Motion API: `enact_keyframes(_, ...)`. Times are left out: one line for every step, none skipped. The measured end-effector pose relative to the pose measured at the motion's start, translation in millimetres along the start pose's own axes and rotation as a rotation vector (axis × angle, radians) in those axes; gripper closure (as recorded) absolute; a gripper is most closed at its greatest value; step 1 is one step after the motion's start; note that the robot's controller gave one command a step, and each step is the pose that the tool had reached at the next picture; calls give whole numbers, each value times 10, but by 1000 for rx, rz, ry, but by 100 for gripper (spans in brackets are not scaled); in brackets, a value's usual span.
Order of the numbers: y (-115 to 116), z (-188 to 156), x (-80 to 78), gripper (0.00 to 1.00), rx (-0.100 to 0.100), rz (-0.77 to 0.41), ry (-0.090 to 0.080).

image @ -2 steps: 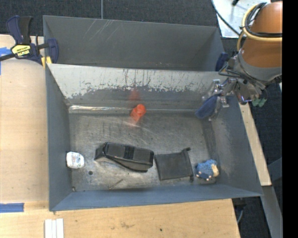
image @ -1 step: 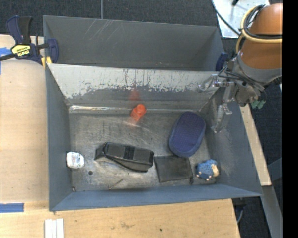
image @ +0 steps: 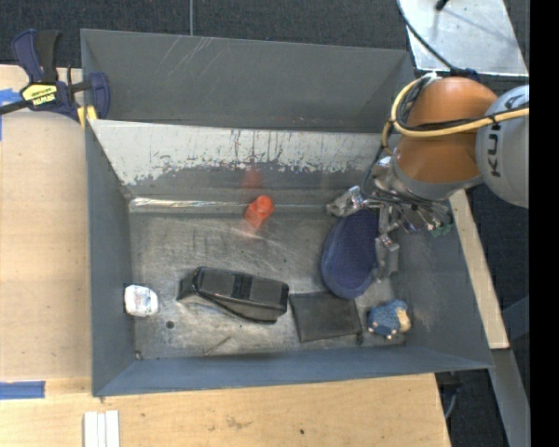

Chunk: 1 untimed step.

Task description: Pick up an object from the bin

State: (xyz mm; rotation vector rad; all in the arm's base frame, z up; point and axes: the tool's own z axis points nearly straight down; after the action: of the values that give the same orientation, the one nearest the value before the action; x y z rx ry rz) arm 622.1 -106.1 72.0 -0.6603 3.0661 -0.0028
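My gripper is low at the right side of the bin, under the orange cover. It stands at the upper right edge of a dark blue oval thing, which slants down and to the left from it. The lower end of the blue thing overlaps a flat black square pad on the bin floor. A small blue and tan lump lies just below the gripper, near the front right corner.
A long black case-like thing lies front and centre. A small orange-red thing sits by the back wall. A white crumpled bit lies at the front left. The arm hangs over the bin's right rim.
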Motion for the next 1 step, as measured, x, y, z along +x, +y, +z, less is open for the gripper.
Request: enact_keyframes(-10,-37,-19,100,2,2,-6)
